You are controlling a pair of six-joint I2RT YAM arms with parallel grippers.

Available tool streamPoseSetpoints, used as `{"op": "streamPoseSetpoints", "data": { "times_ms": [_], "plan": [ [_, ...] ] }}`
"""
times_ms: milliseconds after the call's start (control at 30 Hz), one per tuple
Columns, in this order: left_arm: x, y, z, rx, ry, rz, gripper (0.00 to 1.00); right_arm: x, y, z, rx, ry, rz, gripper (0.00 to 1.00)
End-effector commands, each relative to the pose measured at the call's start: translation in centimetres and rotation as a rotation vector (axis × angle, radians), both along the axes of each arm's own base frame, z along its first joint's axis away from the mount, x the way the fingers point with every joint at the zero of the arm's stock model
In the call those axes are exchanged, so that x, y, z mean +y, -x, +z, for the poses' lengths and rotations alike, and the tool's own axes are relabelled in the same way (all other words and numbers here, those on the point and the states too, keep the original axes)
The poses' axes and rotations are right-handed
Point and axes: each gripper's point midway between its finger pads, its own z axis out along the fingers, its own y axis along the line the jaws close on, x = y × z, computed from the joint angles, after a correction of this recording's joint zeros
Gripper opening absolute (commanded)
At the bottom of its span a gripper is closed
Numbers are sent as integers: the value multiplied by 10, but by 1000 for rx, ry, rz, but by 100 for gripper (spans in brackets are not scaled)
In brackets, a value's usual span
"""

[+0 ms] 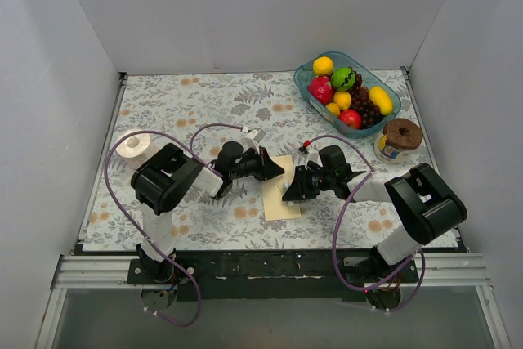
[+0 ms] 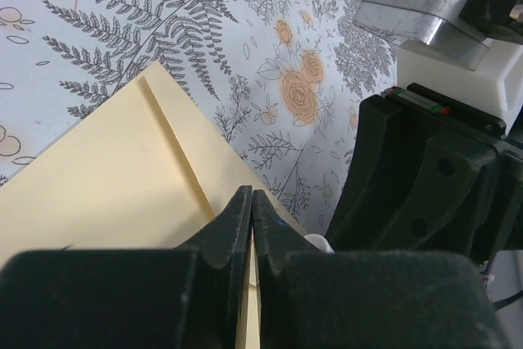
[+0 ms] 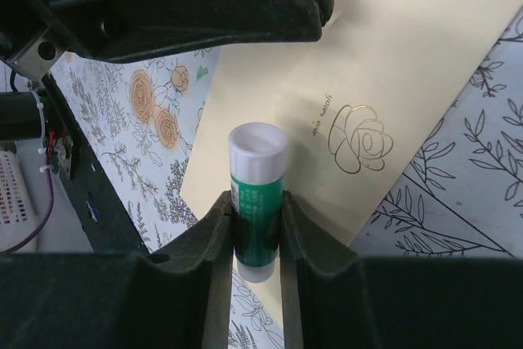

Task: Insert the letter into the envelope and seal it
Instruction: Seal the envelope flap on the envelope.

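**Glue stage: both grippers crowded over the envelope**

1. Layout. The table (image 1: 204, 104) carries a floral cloth inside white walls. The envelope (image 1: 282, 206) lies flat at the near centre, between my two arms. The fruit basket (image 1: 304, 81) and the cork-lidded jar (image 1: 399, 138) stand far right, well apart from it. A white roll (image 1: 135, 146) sits far left.

2. Task items. The envelope's face shows a gold rose stamp (image 3: 359, 138). The letter is not visible in any view. I judge that it is inside the envelope, but I cannot confirm this.

3. Gripper states. My left gripper (image 2: 252, 198) is clenched, its jaws meeting over the envelope's edge. I cannot tell whether any paper is pinched between them. My right gripper (image 3: 257, 206) is clamped on a green glue stick (image 3: 257, 177), whose white end points down at the envelope.

4. Hazards.
- Collision: the grippers are just beside each other, so a sideways sweep by either could strike the other.
- Paper shift: the envelope lies loose on the cloth, so pressure from the stick could drag or crease it if the left jaws do not pin it.
- Wasted stroke: I cannot tell whether the white end is a cap. If it is, no glue transfers.

5. Clearance. Open cloth lies left of the envelope and beyond it. The near table edge is close in front of it.
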Motion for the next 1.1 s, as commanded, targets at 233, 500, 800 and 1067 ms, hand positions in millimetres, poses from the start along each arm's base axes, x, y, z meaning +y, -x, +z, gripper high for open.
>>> {"op": "streamPoseSetpoints", "data": {
  "times_ms": [233,500,800,1067],
  "plan": [
    [-9,-1,-19,-34,-115,-47,0,-10,4,-12,18,44,-3,1],
    [0,18,-72,52,-299,-31,0,-10,-8,6,-32,40,-12,1],
    [62,19,-93,227,-395,348,0,-16,-38,79,-204,64,-94,1],
    [92,31,-103,330,-412,577,0,-18,-31,83,-149,85,-147,1]
  ]
}}
